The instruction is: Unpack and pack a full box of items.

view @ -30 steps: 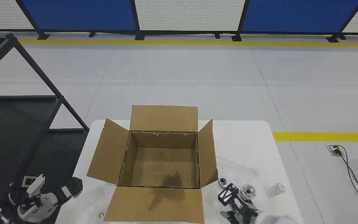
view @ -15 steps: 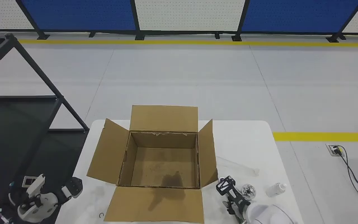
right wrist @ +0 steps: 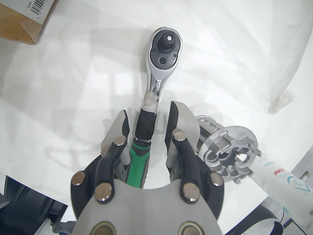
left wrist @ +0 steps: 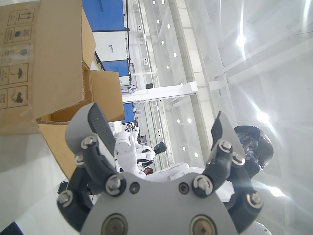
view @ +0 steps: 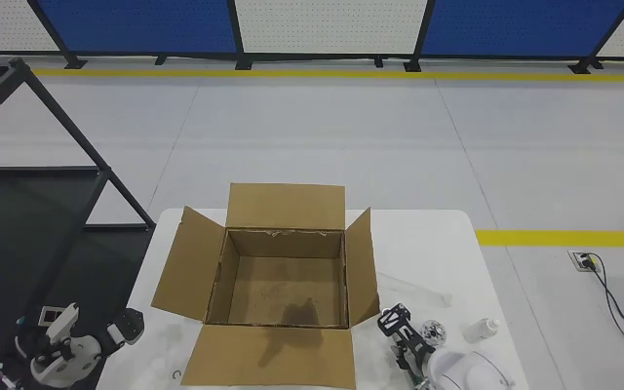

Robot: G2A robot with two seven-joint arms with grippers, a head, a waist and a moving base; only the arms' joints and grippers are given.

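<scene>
An open cardboard box point(view: 286, 283) stands mid-table with its flaps spread and nothing inside. Just off its near right corner lies a ratchet wrench point(right wrist: 165, 50) with a chrome head and a green and black handle. My right gripper point(right wrist: 149, 110) point(view: 394, 322) is down over that handle, open, with a finger on each side and small gaps showing. My left gripper point(left wrist: 156, 113) point(view: 90, 327) is open and holds nothing. It sits off the table's left edge, pointing upward beside the box point(left wrist: 56, 57).
A cast metal part point(right wrist: 227, 155) point(view: 432, 333) lies right beside my right gripper. A white bottle point(view: 483, 330) point(right wrist: 276, 174) is further right. A clear plastic bag point(view: 414, 286) point(right wrist: 281, 50) lies behind them. A black rack point(view: 58, 195) stands at the left.
My right gripper has moved a little away from the table's near edge toward the box, coming over the wrench handle. The left arm has stayed put.
</scene>
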